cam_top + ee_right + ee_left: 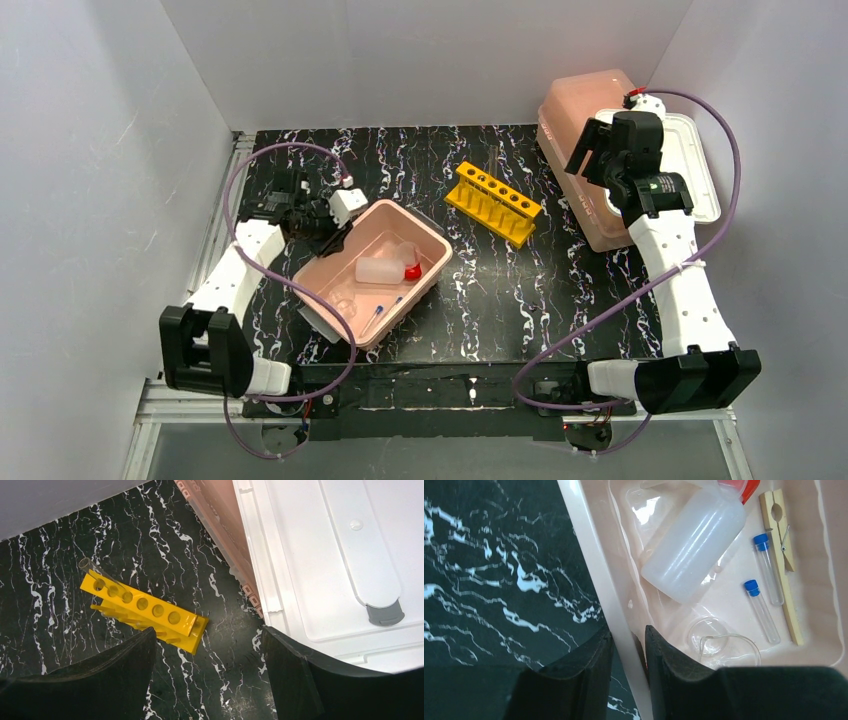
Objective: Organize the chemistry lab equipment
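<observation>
A translucent white bottle (694, 545) with a red cap (412, 271) lies in an open pink tub (425, 240). With it are two clear tubes with blue caps (768, 570), a wooden clamp (783, 565) and small clear glassware (724, 645). My left gripper (629, 650) is shut on the tub's left rim (599, 575), one finger inside and one outside. The yellow six-hole rack (493, 202) stands mid-table and also shows in the right wrist view (145, 612), with a clear tube (92, 567) at its far end. My right gripper (210, 670) is open and empty, held high.
A second pink tub (585, 110) lies upside down at the back right, with a white rectangular lid (695, 165) beside it. Both lie under my right gripper (600, 150). White walls close in the black marbled table (500, 290) on three sides.
</observation>
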Controlling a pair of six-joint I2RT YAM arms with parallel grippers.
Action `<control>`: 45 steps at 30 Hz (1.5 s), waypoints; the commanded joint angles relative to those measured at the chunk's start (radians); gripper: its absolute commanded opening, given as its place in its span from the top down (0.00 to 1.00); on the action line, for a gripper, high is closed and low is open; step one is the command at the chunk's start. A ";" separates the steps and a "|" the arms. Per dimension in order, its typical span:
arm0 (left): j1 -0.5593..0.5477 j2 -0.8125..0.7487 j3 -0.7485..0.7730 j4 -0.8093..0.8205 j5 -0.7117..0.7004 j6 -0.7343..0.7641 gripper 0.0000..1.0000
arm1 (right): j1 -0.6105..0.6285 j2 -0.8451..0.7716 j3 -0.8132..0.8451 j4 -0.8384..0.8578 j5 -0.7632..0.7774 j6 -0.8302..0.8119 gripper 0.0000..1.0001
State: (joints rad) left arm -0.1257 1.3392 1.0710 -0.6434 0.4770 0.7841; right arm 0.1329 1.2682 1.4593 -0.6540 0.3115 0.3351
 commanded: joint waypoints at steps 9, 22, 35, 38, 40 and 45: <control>-0.138 0.215 0.244 -0.126 0.028 0.255 0.79 | -0.003 0.037 0.055 0.057 -0.005 -0.021 0.15; -0.248 0.334 0.368 -0.174 0.046 0.440 0.77 | -0.003 0.158 0.155 0.009 0.117 -0.120 0.02; -0.273 0.239 0.462 -0.170 0.035 0.391 0.22 | 0.002 0.332 0.169 0.046 0.266 -0.240 0.22; -0.273 0.171 0.493 -0.118 -0.014 0.257 0.03 | 0.012 0.351 0.150 0.064 0.291 -0.260 0.40; -0.273 0.123 0.468 -0.083 -0.073 0.206 0.02 | 0.031 0.355 0.127 0.086 0.350 -0.298 0.50; -0.273 0.036 0.409 -0.070 -0.096 0.185 0.02 | 0.066 0.369 0.111 0.102 0.442 -0.332 0.60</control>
State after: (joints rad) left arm -0.3950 1.4445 1.5154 -0.7116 0.3985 0.9993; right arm 0.1825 1.6253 1.5730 -0.5972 0.6735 0.0303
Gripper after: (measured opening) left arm 0.981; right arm 0.423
